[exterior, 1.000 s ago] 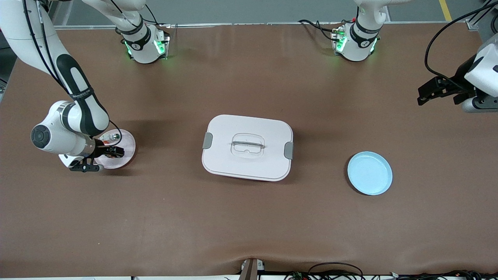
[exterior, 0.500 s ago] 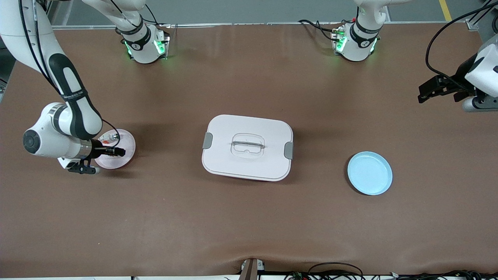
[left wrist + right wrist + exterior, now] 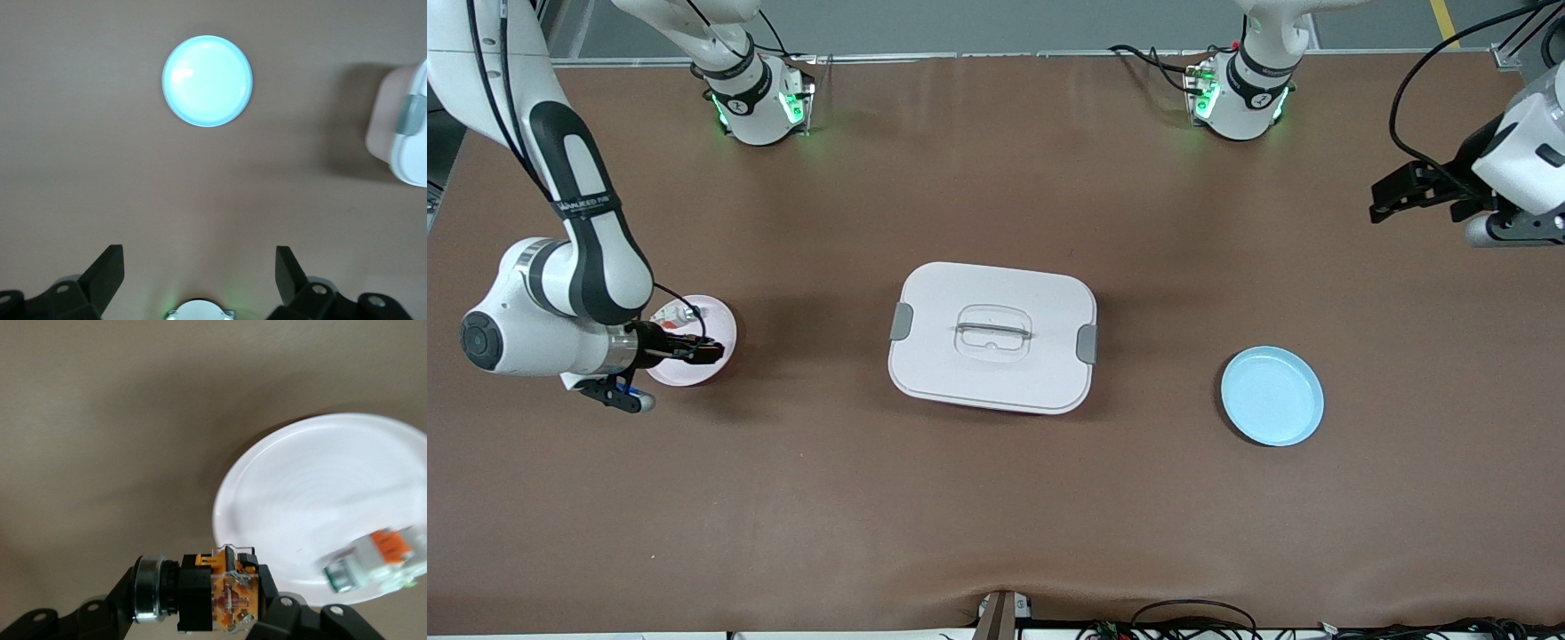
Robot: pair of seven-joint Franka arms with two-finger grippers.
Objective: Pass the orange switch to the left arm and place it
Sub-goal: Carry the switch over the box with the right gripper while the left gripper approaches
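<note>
the right tool [image 3: 710, 352] is clamped shut on the orange switch [image 3: 217, 599], which sits crosswise between its fingers with the silver ring and black body to one side and the orange, see-through block to the other. it hangs over the pink plate [image 3: 720, 322] at the right arm's end of the table, and the switch is lifted clear of the plate's surface. a small silver-and-white part [image 3: 373, 561] with an orange end lies on that plate, apart from the held switch. the left tool [image 3: 1396, 191] is up in the air over bare table at the left arm's end, its jaws spread wide with nothing between them; both fingertips [image 3: 110, 267] show in the left wrist view with brown table in the gap. the blue plate [image 3: 1272, 396] lies on the table toward the left arm's end, nearer to the front camera than that tool's spot. the box [image 3: 992, 336] sits closed in the middle of the table, between the two plates and well apart from both.
</note>
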